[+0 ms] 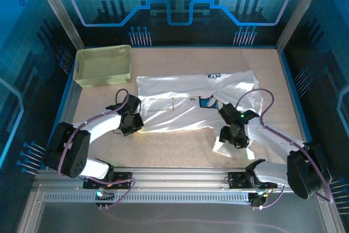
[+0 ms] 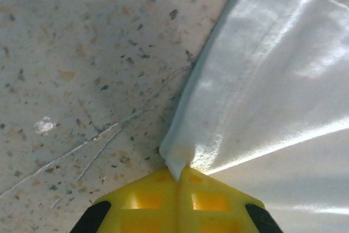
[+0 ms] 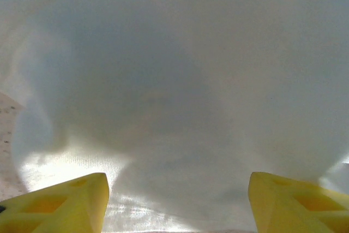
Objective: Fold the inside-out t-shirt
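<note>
The white t-shirt (image 1: 180, 107) lies across the middle of the table, with its far part folded over in a long strip, a small blue graphic near its far edge and its right part rumpled. My left gripper (image 1: 131, 123) sits at the shirt's near left corner. In the left wrist view its yellow fingers (image 2: 210, 200) are shut on the hemmed corner of the t-shirt (image 2: 272, 80), and a small tuft of cloth is pinched between the tips. My right gripper (image 1: 233, 135) hovers low over the shirt's near right part. Its fingers (image 3: 71, 203) stand wide apart above the white cloth (image 3: 174, 80) with nothing between them.
A pale yellow-green lattice basket (image 1: 103, 65) stands at the far left of the table. Speckled bare tabletop (image 1: 174, 148) runs along the near edge, and to the left of the shirt's edge (image 2: 82, 53). Dark panels with blue circuit-like patterns enclose the table on three sides.
</note>
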